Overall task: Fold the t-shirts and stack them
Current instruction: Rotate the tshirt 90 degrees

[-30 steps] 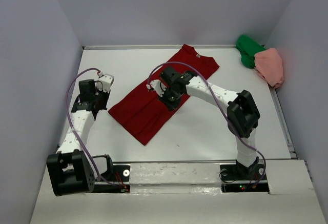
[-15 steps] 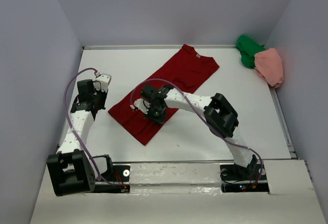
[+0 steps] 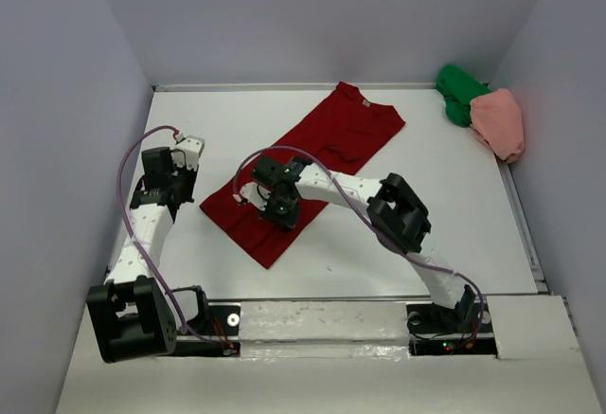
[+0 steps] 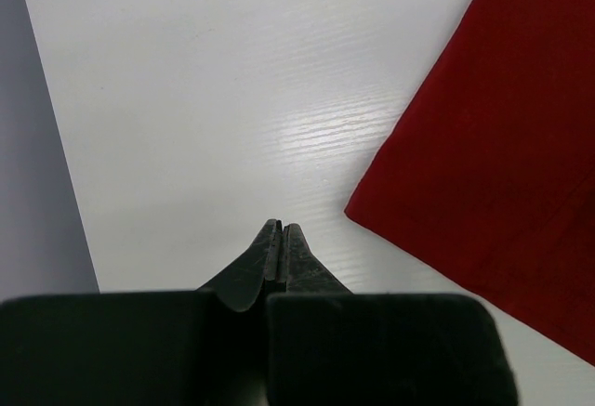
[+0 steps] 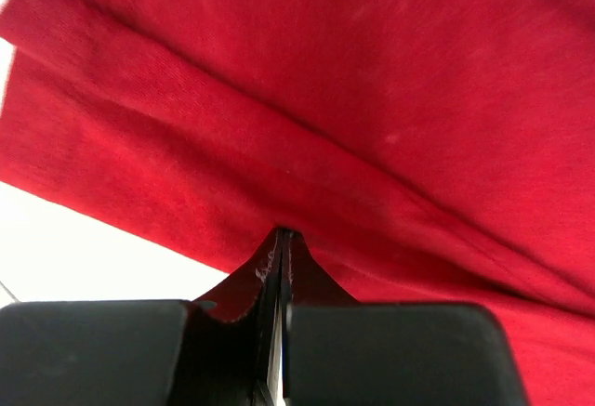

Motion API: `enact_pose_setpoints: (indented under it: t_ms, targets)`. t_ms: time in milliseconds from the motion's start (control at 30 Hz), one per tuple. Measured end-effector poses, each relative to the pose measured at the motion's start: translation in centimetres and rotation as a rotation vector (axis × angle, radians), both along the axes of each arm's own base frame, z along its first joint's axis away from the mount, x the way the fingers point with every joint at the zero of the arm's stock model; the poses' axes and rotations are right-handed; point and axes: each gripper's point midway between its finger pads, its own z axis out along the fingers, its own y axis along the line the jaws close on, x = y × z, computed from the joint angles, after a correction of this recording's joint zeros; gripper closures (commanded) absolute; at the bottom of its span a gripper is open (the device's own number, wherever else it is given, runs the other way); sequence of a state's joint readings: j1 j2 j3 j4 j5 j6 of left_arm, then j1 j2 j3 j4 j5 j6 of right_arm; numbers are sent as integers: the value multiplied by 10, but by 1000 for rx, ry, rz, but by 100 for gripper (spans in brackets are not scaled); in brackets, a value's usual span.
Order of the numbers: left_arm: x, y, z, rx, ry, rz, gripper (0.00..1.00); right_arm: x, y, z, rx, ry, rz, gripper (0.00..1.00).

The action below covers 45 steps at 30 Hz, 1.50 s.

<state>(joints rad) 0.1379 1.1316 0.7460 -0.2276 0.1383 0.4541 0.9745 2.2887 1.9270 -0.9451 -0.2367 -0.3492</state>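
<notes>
White flat tabletop (image 3: 492,234) with grey walls around it. From the top camera I see the dark red soft-fabric t-shirt (image 3: 331,139) spread flat. It is folded into a long strip on a diagonal, with the collar end toward 1 o'clock near the far edge and the hem end toward 7 o'clock, left of table centre.

The other two are bunched up in the far right corner, at 2 o'clock, well apart from the red one. The bright green crumpled t-shirt (image 3: 457,92) sits against the back wall. The salmon pink crumpled t-shirt (image 3: 499,120) touches it on its 4 o'clock side.

The right arm reaches across to 10 o'clock from its base. The right gripper (image 5: 282,236) is over the hem half of the red shirt. Its fingers are pressed together, with the tips down on a raised crease in the cloth. I can't tell whether any fabric is pinched.

The left gripper (image 4: 281,234) is at 9 o'clock of the shirt, over bare table. Its fingers are together with nothing between them, and the shirt's left hem corner is near, at 2 o'clock of the tips, not touching.
</notes>
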Motion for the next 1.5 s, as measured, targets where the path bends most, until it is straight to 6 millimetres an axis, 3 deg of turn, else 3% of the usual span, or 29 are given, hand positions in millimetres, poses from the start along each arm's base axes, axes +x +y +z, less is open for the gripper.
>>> enact_pose_setpoints:
  t_ms: [67, 200, 633, 900, 1200, 1500]
  targets:
    - [0, 0, 0, 0, 0, 1, 100, -3, -5, -10, -13, 7, 2, 100]
    - [0, 0, 0, -2, 0, 0, 100, -10, -16, -10, 10, -13, 5, 100]
    - [0, -4, 0, -15, -1, -16, 100, -54, -92, -14, -60, -8, 0, 100]
    - [0, -8, 0, -26, -1, -44, 100, -70, -127, -19, -97, -24, -11, 100]
    - [0, -12, -1, -38, 1, -68, 100, -62, -158, -18, -155, -78, -73, 100]
    - [0, -16, 0, -45, -4, -89, 100, -44, -218, -18, -319, -119, -156, 100]
